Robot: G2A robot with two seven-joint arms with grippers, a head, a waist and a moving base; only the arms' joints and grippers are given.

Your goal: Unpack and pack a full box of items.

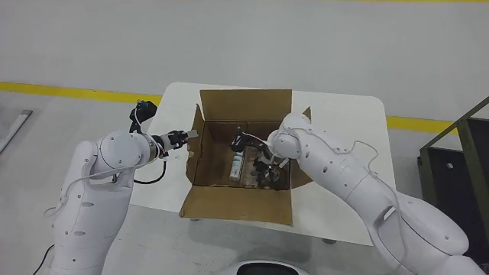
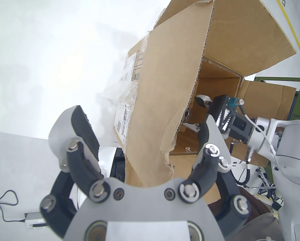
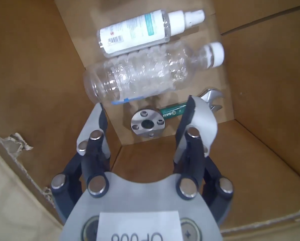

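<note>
In the brown cardboard box (image 3: 27, 63), a round steel flange (image 3: 147, 124) lies just ahead of our right hand (image 3: 146, 105), spread apart; a clear ribbed plastic bottle (image 3: 150, 73) lies just beyond. We judge closing could nudge that bottle rolling. Our left hand (image 2: 142, 119), spread apart, straddles the torn side flap (image 2: 170, 76).

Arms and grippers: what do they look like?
The left arm and right arm have glossy white shells. The left gripper and right gripper each have a grey metal plate, black linkages, silver fingers with black pads and a white label. A white cable runs along the right wrist.
</note>
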